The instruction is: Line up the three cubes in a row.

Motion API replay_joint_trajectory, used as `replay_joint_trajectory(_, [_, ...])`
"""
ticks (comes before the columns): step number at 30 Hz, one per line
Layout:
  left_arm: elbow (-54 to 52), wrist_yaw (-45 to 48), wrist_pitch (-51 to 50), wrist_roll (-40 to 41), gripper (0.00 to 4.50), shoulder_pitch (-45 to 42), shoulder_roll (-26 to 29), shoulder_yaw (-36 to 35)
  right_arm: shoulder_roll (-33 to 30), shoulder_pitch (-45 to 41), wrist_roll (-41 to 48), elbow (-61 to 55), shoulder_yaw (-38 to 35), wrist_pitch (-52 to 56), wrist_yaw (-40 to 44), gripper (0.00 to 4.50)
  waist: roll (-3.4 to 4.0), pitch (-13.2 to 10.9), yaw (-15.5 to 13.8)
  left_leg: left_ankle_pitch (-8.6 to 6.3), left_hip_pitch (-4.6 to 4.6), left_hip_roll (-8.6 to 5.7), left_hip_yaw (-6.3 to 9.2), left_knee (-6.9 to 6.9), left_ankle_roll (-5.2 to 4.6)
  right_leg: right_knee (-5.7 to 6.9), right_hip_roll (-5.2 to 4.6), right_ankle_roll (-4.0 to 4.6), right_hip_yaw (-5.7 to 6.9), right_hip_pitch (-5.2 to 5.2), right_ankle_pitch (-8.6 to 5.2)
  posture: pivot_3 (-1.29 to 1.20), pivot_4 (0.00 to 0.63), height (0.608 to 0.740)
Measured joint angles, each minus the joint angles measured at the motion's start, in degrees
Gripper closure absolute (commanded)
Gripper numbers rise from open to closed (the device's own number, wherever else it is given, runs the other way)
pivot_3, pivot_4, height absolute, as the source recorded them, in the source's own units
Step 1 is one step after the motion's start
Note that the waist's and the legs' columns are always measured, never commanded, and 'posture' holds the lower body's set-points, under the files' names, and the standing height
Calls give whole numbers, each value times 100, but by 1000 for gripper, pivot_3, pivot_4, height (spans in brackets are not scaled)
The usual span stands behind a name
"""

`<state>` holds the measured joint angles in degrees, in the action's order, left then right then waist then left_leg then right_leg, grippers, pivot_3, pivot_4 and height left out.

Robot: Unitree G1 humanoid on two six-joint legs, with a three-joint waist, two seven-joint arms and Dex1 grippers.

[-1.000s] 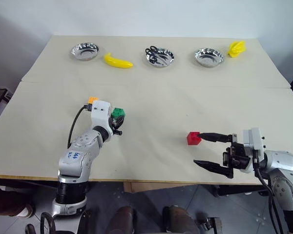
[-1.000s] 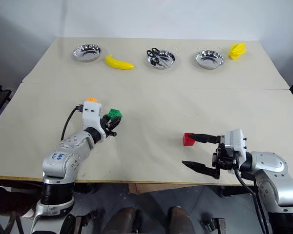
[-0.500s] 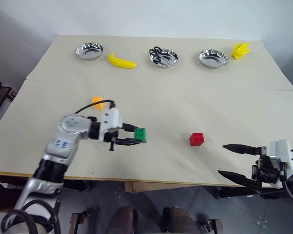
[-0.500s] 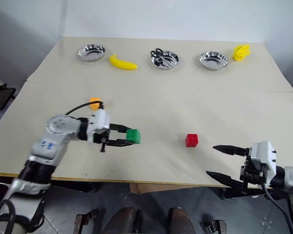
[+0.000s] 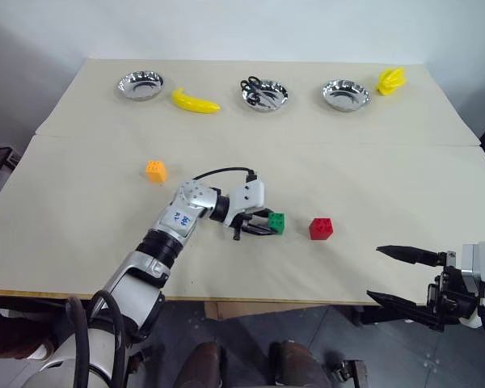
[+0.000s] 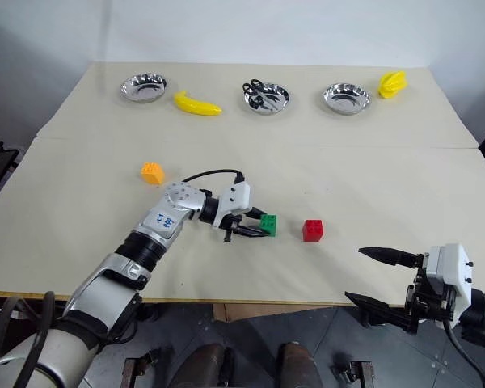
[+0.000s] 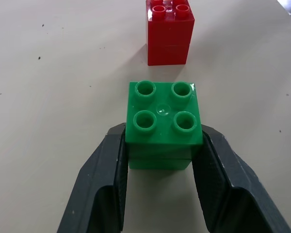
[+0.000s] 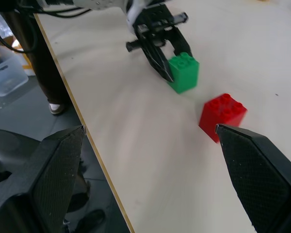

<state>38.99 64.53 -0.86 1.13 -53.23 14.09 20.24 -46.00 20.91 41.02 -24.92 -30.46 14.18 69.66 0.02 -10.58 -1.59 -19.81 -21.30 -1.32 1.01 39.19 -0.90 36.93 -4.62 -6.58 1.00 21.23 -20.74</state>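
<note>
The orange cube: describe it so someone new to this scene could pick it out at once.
On the beige table, start at the far row of steel bowls and the single banana, then come toward the robot. The orange cube sits alone left of centre. The green cube, in the left pincer, and the red cube lie well to its right.

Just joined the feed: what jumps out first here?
The left tool is shut on the green cube, mid-table just left of the red cube with a gap between them. The orange cube sits alone farther left, and the right tool hangs open over the table's near right part.
</note>
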Motion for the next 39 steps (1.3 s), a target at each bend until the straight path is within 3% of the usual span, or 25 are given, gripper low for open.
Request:
replay_joint_trajectory(7, [-257, 428, -113, -41, 3006, 66, 77, 77, 0, 55, 104, -92, 0, 86, -50, 0, 0, 0, 5, 1, 0, 1, 1, 0, 1, -1, 1, 0, 0, 0, 0, 0, 150, 740])
replay_joint_trajectory(21, [-679, 222, -555, -64, 3006, 278, 116, 40, 0, -58, 113, -158, 74, 93, -54, 0, 0, 1, 2, 2, 4, 0, 1, 8, 2, 0, 0, 0, -5, -2, 0, 0, 150, 740])
replay_joint_trajectory(27, [-1006, 247, -955, -46, 1069, 558, 182, 50, 0, -125, 103, -136, 88, 94, -45, 0, 1, 2, 10, 3, 2, 3, 2, 8, 4, 8, 2, 0, -7, 3, 0, 0, 150, 740])
replay_joint_trajectory(31, [-1335, 223, -1098, -14, 27, 735, 221, 26, 0, -174, 100, -133, 152, 94, -44, 0, 2, 2, 9, 3, 2, 2, 0, 9, 4, 6, 0, 0, -10, 3, 0, 0, 150, 740])
replay_joint_trajectory(35, [-1652, 111, -1015, 129, 27, 958, 295, -217, -2, -235, 95, -113, 212, 96, -42, 0, 1, 2, 9, 3, 2, 2, 0, 9, 4, 5, 0, 0, -11, 6, 0, 0, 150, 740])
replay_joint_trajectory(39, [-2334, 124, -814, 455, 27, 1530, 945, -840, -6, -355, 74, 27, 345, 97, 0, 0, 6, 5, 65, 7, 3, 6, -1, 4, 10, 9, 3, 2, -17, 16, 0, 0, 150, 740])
